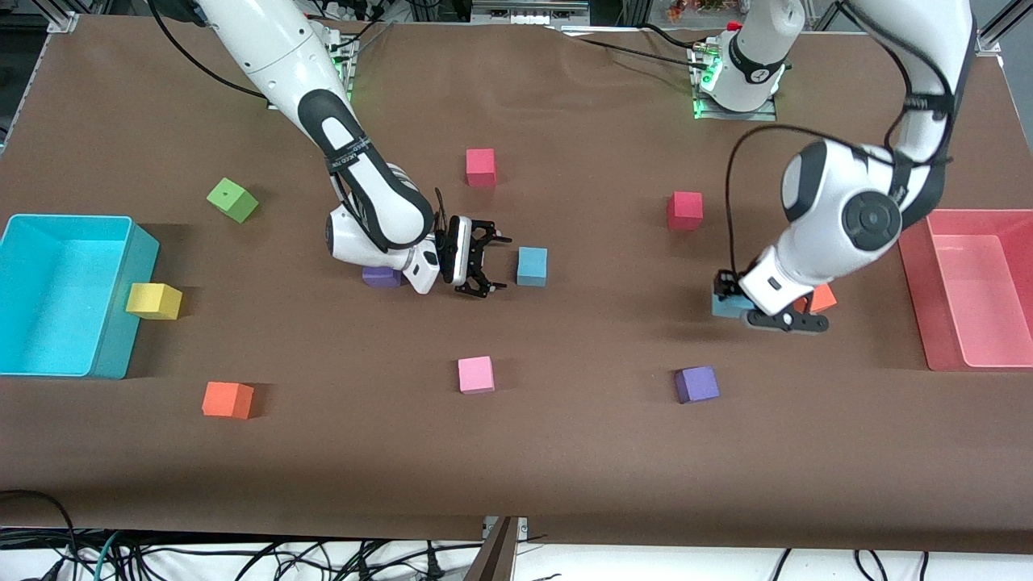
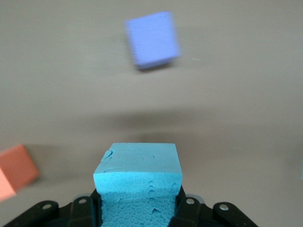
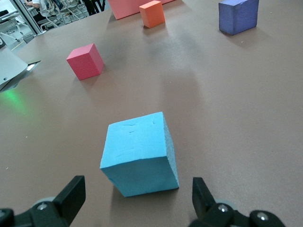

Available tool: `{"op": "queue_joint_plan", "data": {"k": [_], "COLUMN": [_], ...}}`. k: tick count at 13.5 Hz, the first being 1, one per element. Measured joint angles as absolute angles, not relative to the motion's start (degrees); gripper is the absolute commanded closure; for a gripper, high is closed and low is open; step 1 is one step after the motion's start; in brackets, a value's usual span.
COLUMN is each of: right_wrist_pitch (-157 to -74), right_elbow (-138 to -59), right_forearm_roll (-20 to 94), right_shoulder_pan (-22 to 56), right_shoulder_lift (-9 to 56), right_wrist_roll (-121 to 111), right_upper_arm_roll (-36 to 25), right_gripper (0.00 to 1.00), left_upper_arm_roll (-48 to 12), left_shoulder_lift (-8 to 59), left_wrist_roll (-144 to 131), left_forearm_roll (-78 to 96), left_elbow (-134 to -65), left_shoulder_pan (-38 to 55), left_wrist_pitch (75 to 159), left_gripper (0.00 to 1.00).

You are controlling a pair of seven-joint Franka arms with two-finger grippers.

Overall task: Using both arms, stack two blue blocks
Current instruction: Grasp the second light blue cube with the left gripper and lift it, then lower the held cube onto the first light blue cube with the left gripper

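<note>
Brown table (image 1: 565,452) is carrying only one of the blocks: your left gripper (image 2: 137,210) is clamping one blue block (image 2: 138,189) in the air, while your right gripper (image 3: 137,198) is hanging wide, empty, framing the other block (image 3: 140,153).

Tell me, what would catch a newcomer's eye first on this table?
Probably the two white arms, each at a sky-blue cube. The left gripper is shut on one blue block, beside an orange cube near the pink bin. The right gripper is open beside the other blue block, mid-table.
</note>
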State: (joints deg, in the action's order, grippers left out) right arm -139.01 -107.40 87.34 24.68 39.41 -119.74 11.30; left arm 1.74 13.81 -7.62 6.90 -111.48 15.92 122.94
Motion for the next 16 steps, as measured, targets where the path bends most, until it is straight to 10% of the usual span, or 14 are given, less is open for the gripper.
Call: {"op": "queue_joint_plan", "data": {"k": [16], "right_wrist_pitch": [-138.80], "right_elbow": [-107.41], "right_forearm_roll": [87.41], "right_shoulder_pan": [24.54], "right_shoulder_lift": [39.43], "right_wrist_roll": [-120.26], "right_upper_arm_roll": [11.32], "right_gripper": [0.00], "left_upper_arm_roll": [-1.23], "left_shoulder_lift": [32.05], "left_wrist_roll": [-47.05], "left_forearm_roll": [7.16], "left_elbow": [-92.52], "left_shoulder_pan": [42.91], "left_wrist_pitch": [121.89], "left_gripper": [1.00]}}
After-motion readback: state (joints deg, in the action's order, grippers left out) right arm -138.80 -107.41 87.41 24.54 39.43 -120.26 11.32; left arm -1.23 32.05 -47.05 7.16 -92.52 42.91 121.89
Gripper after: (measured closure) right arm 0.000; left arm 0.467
